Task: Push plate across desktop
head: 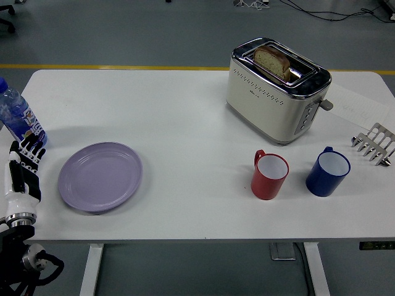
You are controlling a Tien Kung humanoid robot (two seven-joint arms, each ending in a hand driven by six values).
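the water bottle [18, 117] is cut off by the left edge, its cap in sight.

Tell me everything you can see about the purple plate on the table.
The plate is round, pale lavender, smooth and matte, plastic or glazed ceramic by its look, with a shallow well and a broad raised rim. It is empty and lies flat, right way up, on the white table near the front left. Nothing touches it: the robot's left hand lies on the table just to its left, with a gap between them, and a water bottle stands further back on the left.
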